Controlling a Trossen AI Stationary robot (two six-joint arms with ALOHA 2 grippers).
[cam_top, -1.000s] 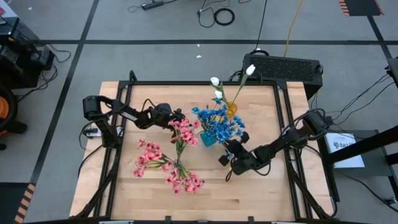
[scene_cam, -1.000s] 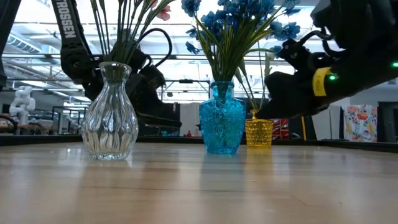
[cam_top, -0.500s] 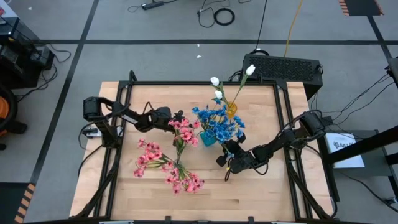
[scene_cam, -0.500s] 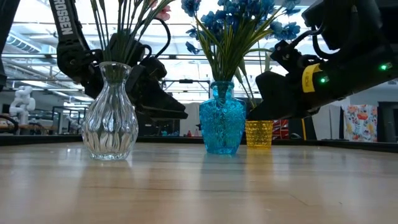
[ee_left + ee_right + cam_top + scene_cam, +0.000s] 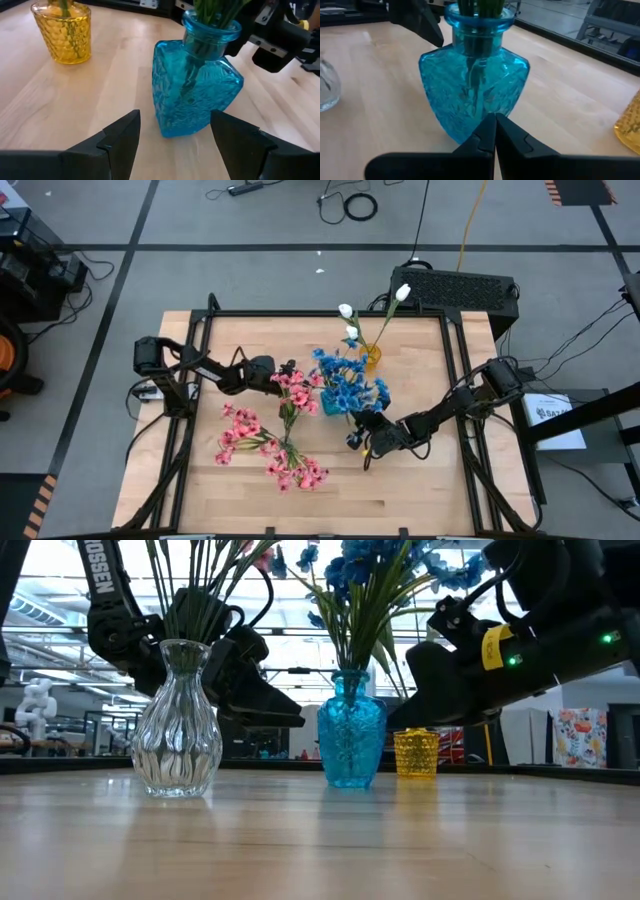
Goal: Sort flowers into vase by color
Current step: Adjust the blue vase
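A blue glass vase [image 5: 350, 738] with blue flowers [image 5: 347, 383] stands on its base mid-table. My right gripper [image 5: 495, 120] is shut, its tips at the vase's mid wall on the near-right side. My left gripper [image 5: 175, 137] is open on the vase's left; the vase [image 5: 195, 85] stands just ahead of the gap, untouched. Pink flowers [image 5: 272, 438] fill a clear glass vase [image 5: 178, 725]. White buds [image 5: 349, 311] rise from a small yellow vase [image 5: 417, 753] farther back. My right gripper meets the blue vase's wall [image 5: 479, 112], about mid-height, with the tips of its shut fingers. The fingers come nearly level, slanting slightly down, from the table's near-right side. The vase stays upright with its base on the table.
The three vases stand close together and the blossoms overhang both grippers. A black frame rail [image 5: 455, 390] runs along the table's sides. Bare wood [image 5: 400, 490] lies toward the near edge. A dark box [image 5: 460, 288] sits behind the far right corner.
My right gripper has moved toward the table's left and reached the blue vase. The vase has slid a little toward the left edge and its blossoms have swayed. My left gripper has edged toward the blue vase.
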